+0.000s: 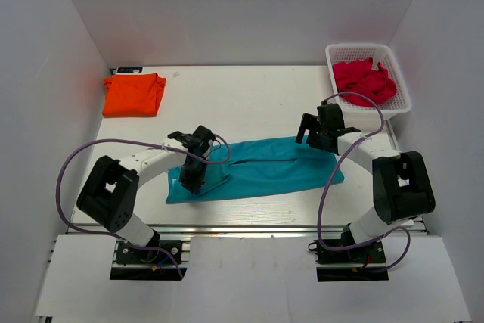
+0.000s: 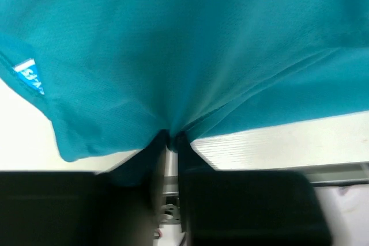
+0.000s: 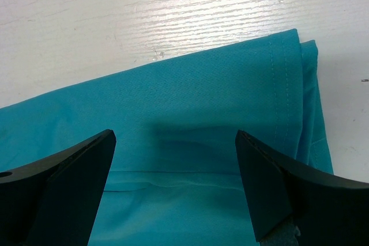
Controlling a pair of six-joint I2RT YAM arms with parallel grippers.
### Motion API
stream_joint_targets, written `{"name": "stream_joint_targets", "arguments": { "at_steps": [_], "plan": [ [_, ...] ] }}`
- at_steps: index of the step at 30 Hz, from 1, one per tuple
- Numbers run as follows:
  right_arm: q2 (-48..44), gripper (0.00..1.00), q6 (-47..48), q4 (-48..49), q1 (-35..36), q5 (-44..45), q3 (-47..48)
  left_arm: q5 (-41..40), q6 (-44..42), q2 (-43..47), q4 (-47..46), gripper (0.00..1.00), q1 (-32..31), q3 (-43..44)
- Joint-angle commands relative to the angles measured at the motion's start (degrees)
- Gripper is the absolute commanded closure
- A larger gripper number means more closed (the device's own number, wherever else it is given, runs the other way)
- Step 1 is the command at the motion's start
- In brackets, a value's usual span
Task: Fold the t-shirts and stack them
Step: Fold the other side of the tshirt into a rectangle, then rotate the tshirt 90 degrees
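Observation:
A teal t-shirt [image 1: 265, 168] lies folded into a long band across the middle of the table. My left gripper [image 1: 192, 178] is at its left end, shut on a gathered pinch of the teal t-shirt [image 2: 173, 56], which puckers into the narrow slit between the jaws of that gripper [image 2: 171, 136]. Its small white neck label [image 2: 29, 73] shows at the left. My right gripper [image 1: 314, 135] hovers over the shirt's right end, and in the wrist view this gripper [image 3: 176, 142] is open, with only flat teal fabric [image 3: 202, 102] beneath. An orange t-shirt [image 1: 134, 94] lies folded at the back left.
A white basket [image 1: 363, 48] with red garments [image 1: 367, 81] stands at the back right corner. White walls enclose the table on three sides. Purple cables loop off both arms.

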State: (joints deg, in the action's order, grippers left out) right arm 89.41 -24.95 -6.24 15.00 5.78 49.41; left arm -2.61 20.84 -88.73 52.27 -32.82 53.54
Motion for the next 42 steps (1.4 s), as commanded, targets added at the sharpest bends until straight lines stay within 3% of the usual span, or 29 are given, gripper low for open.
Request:
{"name": "stream_joint_targets", "arguments": {
  "at_steps": [1,2,6,7,9,13,17,20,31,34,39,42],
  "plan": [
    [0.4,0.10,0.8,0.7,-0.1,-0.4,2.3,-2.0,0.7,0.6,0.6,0.72,-0.3,-0.4],
    [0.2,0.10,0.9,1.1,-0.2,-0.8,2.3,-2.0,0.7,0.6,0.6,0.61,-0.3,0.2],
    [-0.5,0.10,1.4,0.9,-0.1,0.2,2.2,-3.2,1.4,1.2,2.5,0.42,-0.3,1.7],
    [-0.7,0.10,1.7,1.0,-0.2,0.5,2.4,-4.4,1.4,1.8,4.1,0.25,-0.3,3.4],
    [-1.1,0.10,2.4,1.1,0.0,0.4,2.7,-5.9,2.1,2.5,4.8,0.01,-0.3,5.5],
    [-1.4,0.10,3.2,1.3,0.0,0.0,2.9,-6.4,3.3,3.7,0.9,0.01,1.1,11.4],
    [-1.4,0.10,3.4,3.0,0.2,-1.3,2.0,-7.0,5.5,3.0,-14.0,0.01,1.1,10.8],
    [-0.4,0.10,3.5,2.9,0.1,-2.0,2.9,-2.1,6.1,0.8,-21.7,0.01,1.7,8.8],
    [4.4,0.10,2.5,2.7,0.2,-5.3,1.8,-1.3,10.3,-13.1,-25.5,0.01,8.5,6.8],
    [4.6,0.10,1.7,2.2,0.5,-7.9,-0.3,-4.0,8.7,-17.6,-24.2,0.01,11.3,9.8],
    [2.3,0.10,3.5,0.3,3.5,-15.7,-6.2,0.2,4.2,-28.8,-26.0,0.01,14.6,21.5],
    [0.0,0.10,4.5,-1.8,6.8,-20.4,-9.7,2.0,-1.6,-39.7,-24.6,0.01,16.5,36.6]
  ]
}}
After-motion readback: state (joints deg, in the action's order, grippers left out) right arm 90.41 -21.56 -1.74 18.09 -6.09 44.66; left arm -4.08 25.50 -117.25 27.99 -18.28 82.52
